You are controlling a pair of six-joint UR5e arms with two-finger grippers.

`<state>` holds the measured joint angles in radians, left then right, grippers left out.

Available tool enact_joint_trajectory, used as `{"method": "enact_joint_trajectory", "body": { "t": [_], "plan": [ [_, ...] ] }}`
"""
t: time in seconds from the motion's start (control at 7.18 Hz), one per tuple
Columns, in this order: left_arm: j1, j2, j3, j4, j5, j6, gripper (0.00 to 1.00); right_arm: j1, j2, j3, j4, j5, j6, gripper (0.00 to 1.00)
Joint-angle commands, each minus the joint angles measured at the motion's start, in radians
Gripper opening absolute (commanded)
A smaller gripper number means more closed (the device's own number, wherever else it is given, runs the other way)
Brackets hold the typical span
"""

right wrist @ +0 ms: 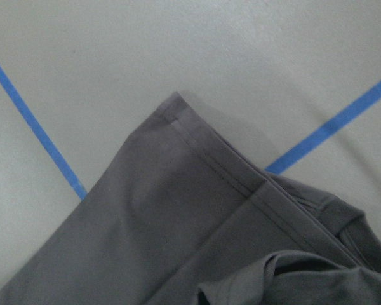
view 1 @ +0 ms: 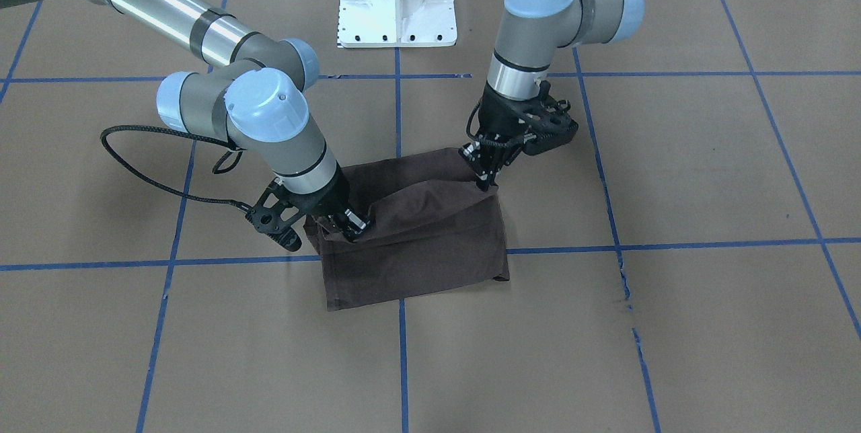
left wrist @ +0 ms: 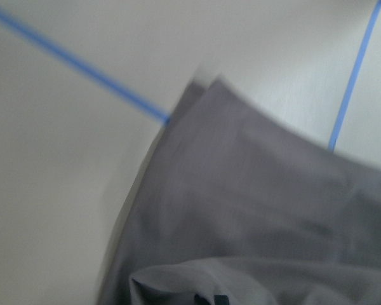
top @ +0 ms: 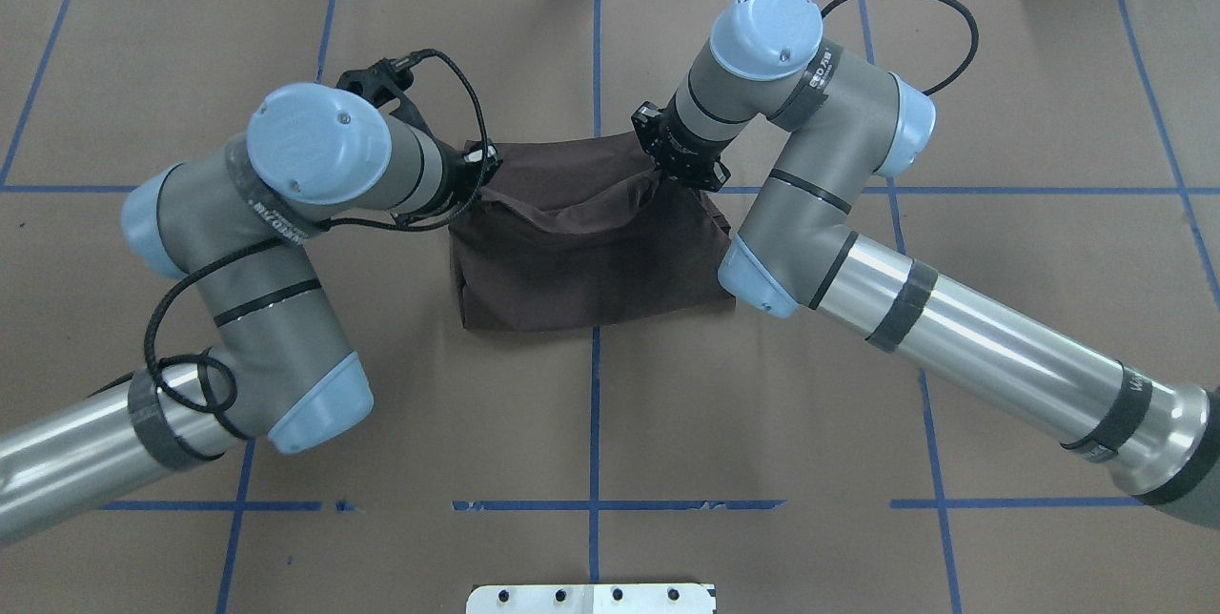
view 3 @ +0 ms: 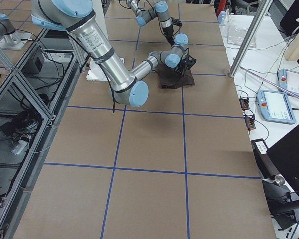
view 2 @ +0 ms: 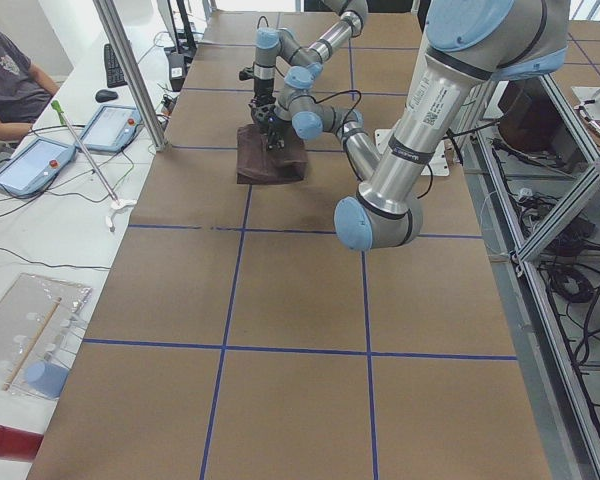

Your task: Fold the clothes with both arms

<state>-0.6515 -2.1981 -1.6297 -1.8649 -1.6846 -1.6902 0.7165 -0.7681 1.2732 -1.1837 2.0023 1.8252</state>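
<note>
The dark brown T-shirt [view 1: 417,245] hangs between the 2 grippers near the middle of the table [view 1: 672,325]. The left gripper [view 1: 484,177] has its jaws pressed together on a bunched corner of the cloth. The right gripper [view 1: 351,226] likewise pinches the cloth, its fingertips buried in a small fold. Both pairs of jaws point downward.

Between the 2 pairs of jaws the held edge sags in a shallow curve, creased in soft ridges. Below the jaws the rest of the shirt drops to the table and lies there as a rough rectangle, its lower edge straight. A blue tape line [view 1: 402,352] runs out from under that edge.

From the right wrist, a stitched hem corner lies flat on the table under the jaws, with a loose fold of cloth close beneath them. The left wrist view is blurred; it shows cloth under the jaws and little more.

A black cable [view 1: 134,164] loops from the right gripper's wrist, out to the side away from the shirt. The white pedestal [view 1: 397,3] stands well apart from both pairs of jaws.
</note>
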Motion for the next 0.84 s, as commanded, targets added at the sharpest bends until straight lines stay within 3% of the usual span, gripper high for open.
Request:
{"method": "enact_joint_trajectory", "body": {
  "t": [0.0,0.42,0.7],
  "plan": [
    [-0.112,-0.096,0.312,-0.216,-0.003,0.105,1.0,0.046,0.073,-0.141,0.061,0.001,-0.001,0.99],
    [-0.148,-0.094,0.334,-0.249,-0.07,0.199,1.0,0.118,0.079,-0.167,0.062,0.082,-0.052,1.0],
    [-0.175,-0.075,0.327,-0.254,-0.159,0.274,1.0,0.145,0.075,-0.163,0.053,0.085,-0.145,1.0]
  ]
}}
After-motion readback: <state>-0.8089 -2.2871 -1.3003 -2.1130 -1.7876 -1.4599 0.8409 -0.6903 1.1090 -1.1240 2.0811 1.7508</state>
